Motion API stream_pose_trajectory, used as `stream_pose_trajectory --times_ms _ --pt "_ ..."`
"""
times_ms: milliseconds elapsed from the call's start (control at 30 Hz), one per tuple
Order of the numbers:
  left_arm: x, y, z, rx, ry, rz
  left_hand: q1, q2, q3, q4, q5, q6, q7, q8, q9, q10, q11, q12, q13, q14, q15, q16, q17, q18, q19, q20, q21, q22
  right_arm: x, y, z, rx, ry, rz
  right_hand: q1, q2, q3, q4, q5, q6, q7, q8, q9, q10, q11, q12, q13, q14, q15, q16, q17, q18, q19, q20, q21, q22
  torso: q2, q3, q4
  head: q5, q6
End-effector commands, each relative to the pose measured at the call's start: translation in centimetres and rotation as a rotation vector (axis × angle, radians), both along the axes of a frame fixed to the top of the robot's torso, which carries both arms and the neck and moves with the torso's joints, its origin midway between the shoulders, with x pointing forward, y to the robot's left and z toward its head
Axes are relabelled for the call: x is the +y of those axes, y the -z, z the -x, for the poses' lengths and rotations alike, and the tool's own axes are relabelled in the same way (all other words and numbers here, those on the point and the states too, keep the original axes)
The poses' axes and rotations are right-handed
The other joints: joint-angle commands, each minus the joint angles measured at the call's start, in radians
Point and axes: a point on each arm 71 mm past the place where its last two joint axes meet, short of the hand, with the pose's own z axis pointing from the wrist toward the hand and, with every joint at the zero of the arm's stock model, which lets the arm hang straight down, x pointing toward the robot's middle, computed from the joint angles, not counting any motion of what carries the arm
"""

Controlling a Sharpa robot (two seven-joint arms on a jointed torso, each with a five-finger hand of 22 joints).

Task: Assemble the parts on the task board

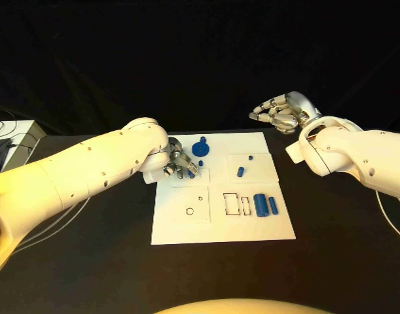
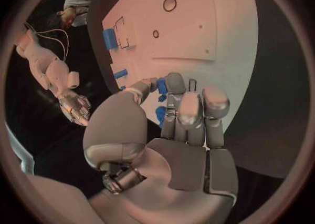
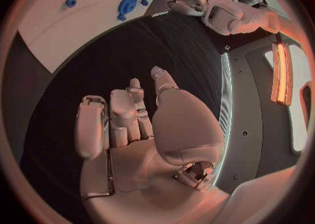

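Left hand (image 1: pixel 174 161) pinches a blue part (image 1: pixel 191 173) over the task board (image 1: pixel 220 222); right hand (image 1: pixel 283 112) curled, holding nothing.

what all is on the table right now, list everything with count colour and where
task board: one, white, middle of the black table, with outlined recesses and a small hole.
round part: one, blue, far edge of the board, beside the left hand.
small parts: several, blue, spread over the far half of the board; one lies right at the left hand's fingertips, and whether it is held cannot be told.
long parts: two, blue, side by side on the board's near right part, next to the rectangular outlines.
grey box: one, with cables, at the table's far left edge.
left hand: silver, over the board's far left corner, fingers curled down.
right hand: silver, raised off the board beyond its far right corner, holding nothing.
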Motion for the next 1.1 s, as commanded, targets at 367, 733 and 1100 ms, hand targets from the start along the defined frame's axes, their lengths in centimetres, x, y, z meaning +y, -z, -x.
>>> stream_pose_trajectory --times_ms 367,733,1100 --pt "-0.5 0.0 -0.1 -0.078 0.016 -0.020 0.025 0.030 0.152 -0.159 -0.002 0.021 -0.015 -0.007 -0.001 0.013 -0.006 -0.007 0.002 -0.004 -0.004 -0.001 -0.005 -0.010 0.005 -0.002 0.002 0.001 0.3 0.0 0.1 0.001 -0.019 0.003 -0.005 0.000 -0.004 -0.003 0.003 0.007 -0.002 -0.006 0.001 -0.001 -0.007 -0.002 0.000 0.002 -0.006 -0.005 0.000 0.001 0.089 -0.007 0.001 0.204 0.001 -0.0008 0.0003 -0.003 -0.003" --pt "-0.7 1.0 0.3 -0.066 0.027 -0.027 0.027 0.030 0.152 -0.158 -0.003 0.021 -0.014 -0.009 0.001 0.013 -0.006 -0.009 0.006 -0.003 -0.004 -0.001 -0.007 -0.011 0.006 -0.002 0.001 0.004 0.3 0.0 0.1 0.002 -0.020 0.002 -0.005 0.000 -0.004 -0.003 0.003 0.007 -0.002 -0.006 0.001 -0.001 -0.007 -0.002 0.000 0.002 -0.006 -0.005 0.000 0.001 0.089 -0.007 0.001 0.204 0.001 -0.0019 0.0017 -0.004 -0.008" --pt "-0.7 1.3 0.4 -0.085 0.052 -0.063 0.029 0.030 0.153 -0.156 -0.003 0.019 -0.014 -0.010 0.002 0.012 -0.005 -0.010 0.007 -0.004 -0.004 -0.001 -0.009 -0.010 0.005 -0.002 -0.001 0.003 0.3 0.0 0.1 0.005 -0.023 0.003 -0.008 0.000 -0.006 -0.006 0.004 0.007 -0.001 -0.008 0.001 -0.003 -0.007 -0.005 0.000 0.002 -0.006 -0.006 0.000 0.001 0.089 -0.007 0.000 0.204 0.000 -0.0007 0.0007 -0.005 -0.012"
